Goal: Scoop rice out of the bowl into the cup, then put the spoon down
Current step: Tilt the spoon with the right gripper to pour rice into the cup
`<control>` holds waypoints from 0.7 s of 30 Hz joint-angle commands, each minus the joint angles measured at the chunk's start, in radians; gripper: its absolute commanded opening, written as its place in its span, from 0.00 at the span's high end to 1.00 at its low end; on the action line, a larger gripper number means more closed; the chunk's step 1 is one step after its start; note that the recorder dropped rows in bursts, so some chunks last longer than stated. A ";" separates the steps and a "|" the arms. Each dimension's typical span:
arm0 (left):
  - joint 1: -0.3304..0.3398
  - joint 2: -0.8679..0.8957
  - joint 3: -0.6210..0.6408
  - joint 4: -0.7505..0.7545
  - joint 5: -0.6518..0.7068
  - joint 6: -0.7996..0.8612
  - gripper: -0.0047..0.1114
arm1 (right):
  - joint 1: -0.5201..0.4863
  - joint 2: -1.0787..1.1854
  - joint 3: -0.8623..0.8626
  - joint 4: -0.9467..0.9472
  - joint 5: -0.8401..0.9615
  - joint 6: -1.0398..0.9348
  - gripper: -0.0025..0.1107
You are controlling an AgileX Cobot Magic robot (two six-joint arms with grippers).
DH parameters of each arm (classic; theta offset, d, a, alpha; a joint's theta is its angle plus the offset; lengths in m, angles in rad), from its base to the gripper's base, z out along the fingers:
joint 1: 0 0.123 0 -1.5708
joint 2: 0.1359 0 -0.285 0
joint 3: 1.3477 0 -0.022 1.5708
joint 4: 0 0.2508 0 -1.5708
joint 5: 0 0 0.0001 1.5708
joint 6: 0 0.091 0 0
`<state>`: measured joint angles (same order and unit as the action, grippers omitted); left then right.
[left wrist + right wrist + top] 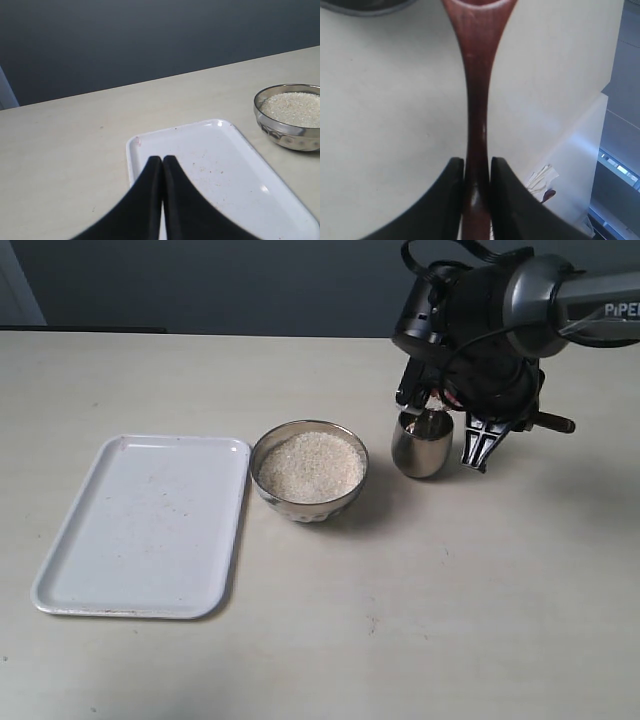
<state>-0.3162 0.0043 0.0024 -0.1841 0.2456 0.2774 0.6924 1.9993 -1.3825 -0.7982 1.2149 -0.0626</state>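
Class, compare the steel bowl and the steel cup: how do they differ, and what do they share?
The bowl is wide and low; the cup is narrower and taller. The bowl holds a heap of rice; the cup's contents are unclear. Both are shiny steel, upright.

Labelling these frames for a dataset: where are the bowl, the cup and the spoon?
bowl (305,510), exterior view, front outer wall.
cup (420,452), exterior view, side wall.
spoon (476,100), right wrist view, middle of handle.

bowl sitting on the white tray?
No, the steel bowl stands on the table beside the white tray, not on it.
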 commanded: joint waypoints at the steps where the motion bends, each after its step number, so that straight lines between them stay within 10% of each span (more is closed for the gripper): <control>1: -0.005 -0.004 -0.002 -0.001 -0.011 -0.005 0.96 | 0.008 -0.001 0.002 -0.019 0.006 0.022 0.98; 21: -0.005 -0.004 -0.002 -0.001 -0.011 -0.005 0.96 | 0.008 -0.001 0.002 -0.040 0.006 0.063 0.98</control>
<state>-0.3162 0.0043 0.0024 -0.1841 0.2456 0.2774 0.7022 1.9993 -1.3825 -0.8233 1.2149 -0.0066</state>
